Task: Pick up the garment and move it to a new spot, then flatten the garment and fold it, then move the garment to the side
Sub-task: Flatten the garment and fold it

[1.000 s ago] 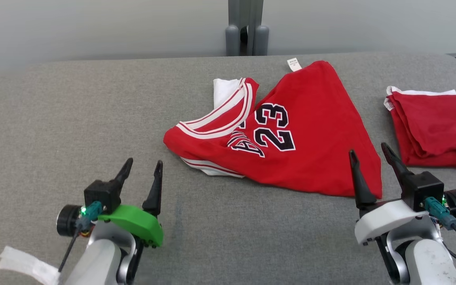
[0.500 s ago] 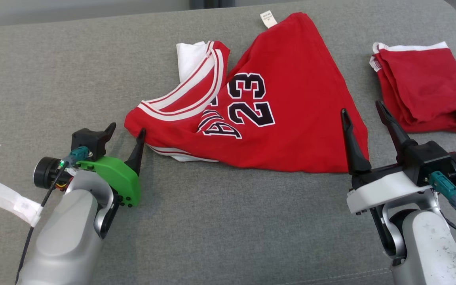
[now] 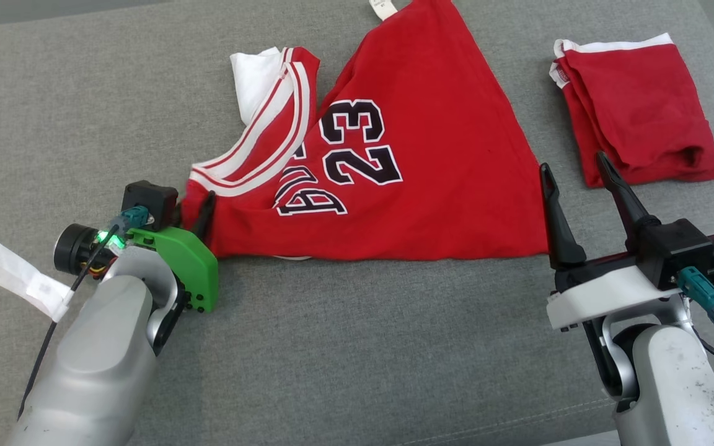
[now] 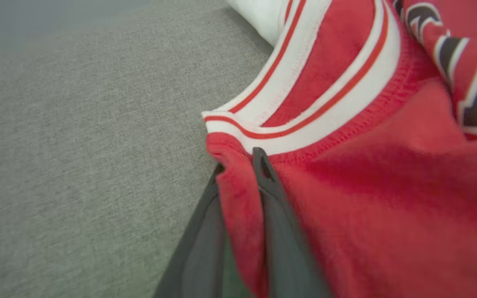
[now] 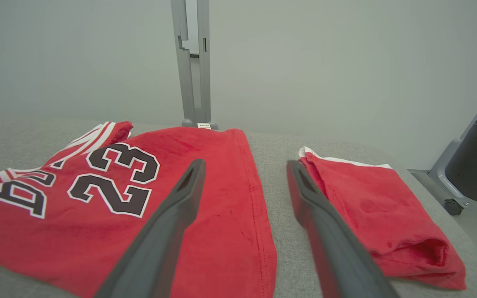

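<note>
Closing from a wide spread, the left end effector now meets the red garment in the middle of the surface in the head view, one fingertip hidden by cloth and the garment's far point cut off. Left wrist view: its fingers pinch a corner fold. Right wrist view: the right end effector hangs spread by the garment's hem.

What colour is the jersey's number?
The number on the jersey is black, outlined in white; clearest in the head view.
</note>
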Motion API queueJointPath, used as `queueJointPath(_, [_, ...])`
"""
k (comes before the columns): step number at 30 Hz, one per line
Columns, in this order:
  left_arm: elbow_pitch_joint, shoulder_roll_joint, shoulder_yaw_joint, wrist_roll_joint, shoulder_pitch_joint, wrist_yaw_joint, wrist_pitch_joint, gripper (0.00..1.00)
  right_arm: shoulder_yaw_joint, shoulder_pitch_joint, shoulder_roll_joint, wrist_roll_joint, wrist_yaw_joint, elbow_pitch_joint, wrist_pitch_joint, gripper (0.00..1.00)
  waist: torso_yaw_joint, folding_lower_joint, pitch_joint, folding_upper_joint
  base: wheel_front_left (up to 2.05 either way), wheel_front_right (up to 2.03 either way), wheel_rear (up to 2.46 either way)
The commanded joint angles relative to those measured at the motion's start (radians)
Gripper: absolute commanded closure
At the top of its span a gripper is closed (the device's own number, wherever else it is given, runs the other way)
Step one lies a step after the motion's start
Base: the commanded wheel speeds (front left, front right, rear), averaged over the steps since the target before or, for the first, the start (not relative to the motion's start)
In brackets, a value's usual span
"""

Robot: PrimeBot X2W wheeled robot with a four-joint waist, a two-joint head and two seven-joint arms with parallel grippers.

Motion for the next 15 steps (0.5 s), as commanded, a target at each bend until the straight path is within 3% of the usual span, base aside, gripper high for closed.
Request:
queueJointPath(1, [0.005,0.010,-0.004,0.001,-0.008,-0.001,-0.014,1.00,-0.006,-0.006,-0.001,0.003,-0.002,0.004,-0.009,0.00,0.006,0.0000,-0.011,0.0000,0.00,0.00,0.00])
queueJointPath(8, [-0.058,0.008,0.009,-0.011,-0.004,0.009,-0.125,1.00,-0.026,0.017,-0.001,0.010,-0.002,0.017,-0.024,0.00,0.045,0.0000,-0.064,0.0000,0.00,0.00,0.00])
queueJointPath(15, [-0.288,-0.008,0.047,-0.020,0.109,0.052,-0.172,1.00,-0.073,0.053,-0.001,0.010,-0.002,0.039,-0.029,0.00,0.110,0.0000,-0.150,0.0000,0.00,0.00,0.00])
